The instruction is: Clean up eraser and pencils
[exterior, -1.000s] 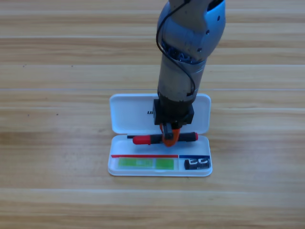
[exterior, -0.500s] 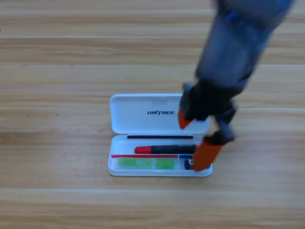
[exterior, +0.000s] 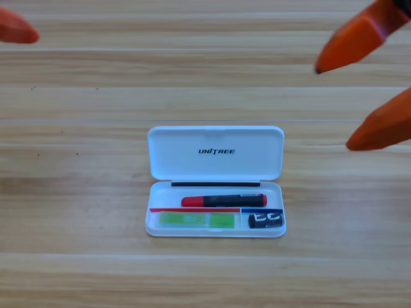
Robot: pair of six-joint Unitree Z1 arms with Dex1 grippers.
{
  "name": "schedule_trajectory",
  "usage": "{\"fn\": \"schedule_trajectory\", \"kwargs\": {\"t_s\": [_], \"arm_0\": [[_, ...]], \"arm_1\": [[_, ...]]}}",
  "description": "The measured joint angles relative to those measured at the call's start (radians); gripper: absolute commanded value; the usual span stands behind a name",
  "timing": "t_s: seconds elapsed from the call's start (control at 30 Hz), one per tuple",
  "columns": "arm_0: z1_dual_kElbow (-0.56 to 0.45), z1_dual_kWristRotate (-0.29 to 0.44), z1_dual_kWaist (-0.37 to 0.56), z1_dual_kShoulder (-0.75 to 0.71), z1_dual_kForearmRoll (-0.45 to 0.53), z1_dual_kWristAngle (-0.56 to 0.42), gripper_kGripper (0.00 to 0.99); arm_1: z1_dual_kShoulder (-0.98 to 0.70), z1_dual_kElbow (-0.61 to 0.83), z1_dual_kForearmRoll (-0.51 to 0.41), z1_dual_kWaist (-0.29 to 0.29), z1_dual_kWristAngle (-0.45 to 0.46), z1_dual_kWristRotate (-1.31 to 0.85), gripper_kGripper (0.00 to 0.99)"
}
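The eraser [exterior: 266, 221] sits in the small lower-right compartment of the white case [exterior: 215, 231], the green pencil [exterior: 196, 219] lies in the long compartment to its left, and the black pencil with the red end [exterior: 223, 201] rests across the tray just above them, under the raised lid [exterior: 215, 138]. All three are inside, so I judge the gathering done; what seems left is swinging the lid down, which would call for a push from behind its far edge without sliding the case. My right gripper [exterior: 359, 90] is now at the upper right corner, jaws spread and holding nothing; a second ago it stood over the tray pinching the black pencil. My left gripper [exterior: 16, 29] waits at the upper left corner, showing one tip only, so I cannot tell its state.
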Motion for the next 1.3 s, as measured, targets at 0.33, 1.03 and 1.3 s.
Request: {"fn": "schedule_trajectory", "kwargs": {"t_s": [0.33,1.03,1.3], "arm_0": [[0.063,-0.006,0.004,0.168,-0.276,-0.006,0.724],[0.17,0.102,0.009,0.466,-0.516,-0.096,0.0],[0.172,0.108,0.01,0.554,-0.535,-0.201,0.0]], "arm_1": [[-0.154,0.138,-0.11,-0.038,0.013,0.019,0.956],[-0.137,0.162,-0.11,-0.038,0.061,0.019,0.956],[-0.135,0.162,-0.11,-0.037,0.061,0.019,0.956]]}}
